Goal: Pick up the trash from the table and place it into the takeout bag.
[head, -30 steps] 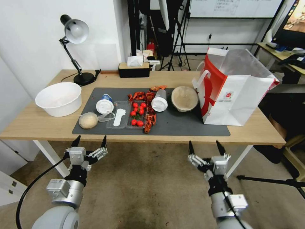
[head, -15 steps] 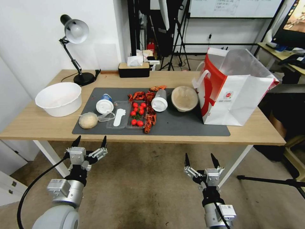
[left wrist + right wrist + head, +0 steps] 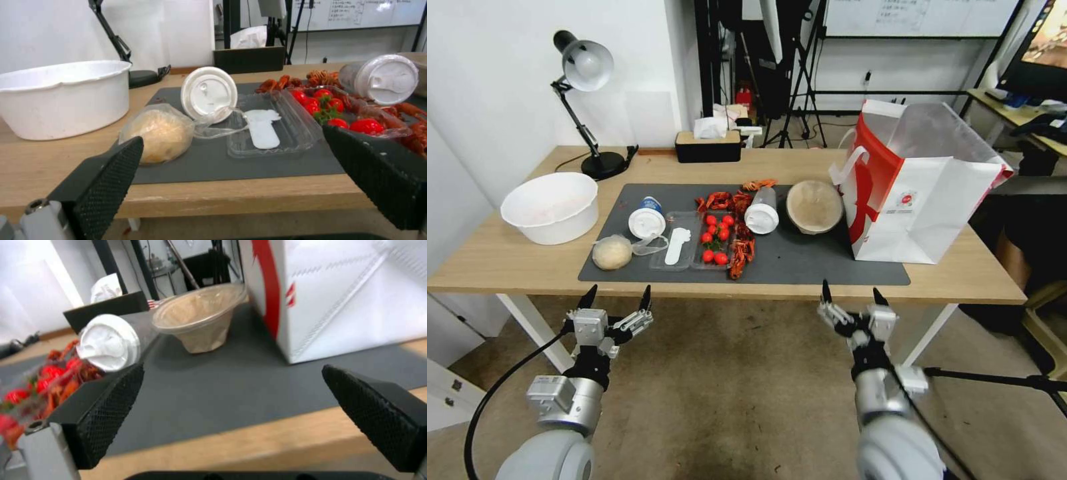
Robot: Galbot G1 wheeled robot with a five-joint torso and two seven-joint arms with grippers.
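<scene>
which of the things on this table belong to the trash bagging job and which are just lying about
Job:
blue-white cup
white-lidded cup
brown-lidded bowl
clear bag with beige lump
takeout bag

Lying about:
desk lamp
wide white bowl
tissue box

A white wall [image 3: 494,87] stands on the left, a whiteboard [image 3: 920,17] hangs far behind tripods [image 3: 800,87], and grey-brown concrete [image 3: 727,400] covers the near floor.
</scene>
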